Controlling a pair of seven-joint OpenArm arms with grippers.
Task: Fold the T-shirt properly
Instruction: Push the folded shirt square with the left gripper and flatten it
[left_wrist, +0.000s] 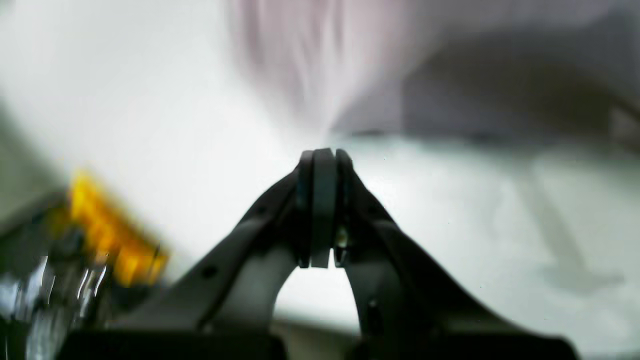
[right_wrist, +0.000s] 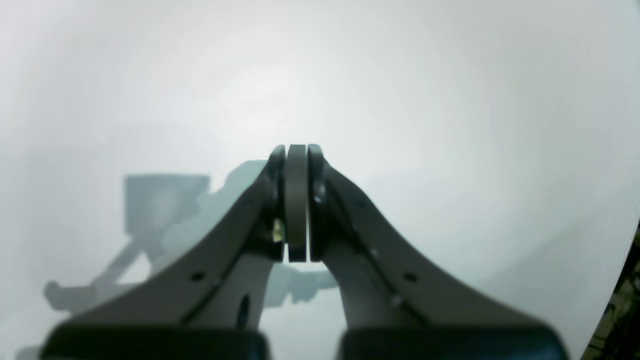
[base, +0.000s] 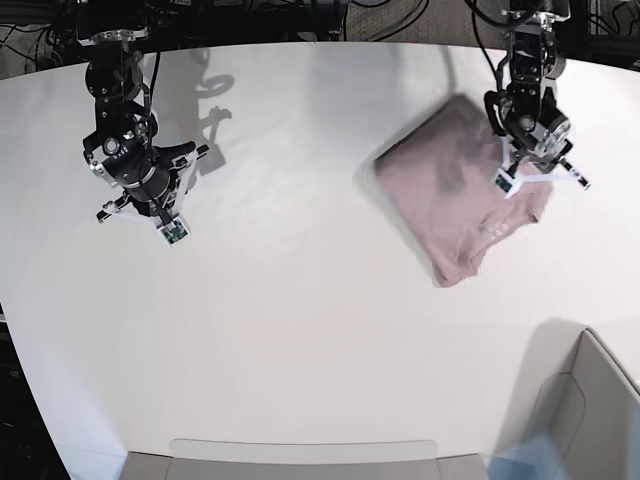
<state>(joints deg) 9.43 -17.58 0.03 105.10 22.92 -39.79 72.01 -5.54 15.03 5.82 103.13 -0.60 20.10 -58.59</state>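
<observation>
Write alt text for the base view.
A dusty mauve-pink cotton T-shirt, blurred, swings above a white table, held by the left arm's claw at its far edge. The right claw hangs apart above bare table.

This looks like a robotics lab. A wide white desk (base: 300, 330) carries two black robot arms, one at the left (base: 125, 130) and one at the right (base: 528, 90). Behind the desk's far edge hang many black cables (base: 330, 15) on dark frames.
</observation>
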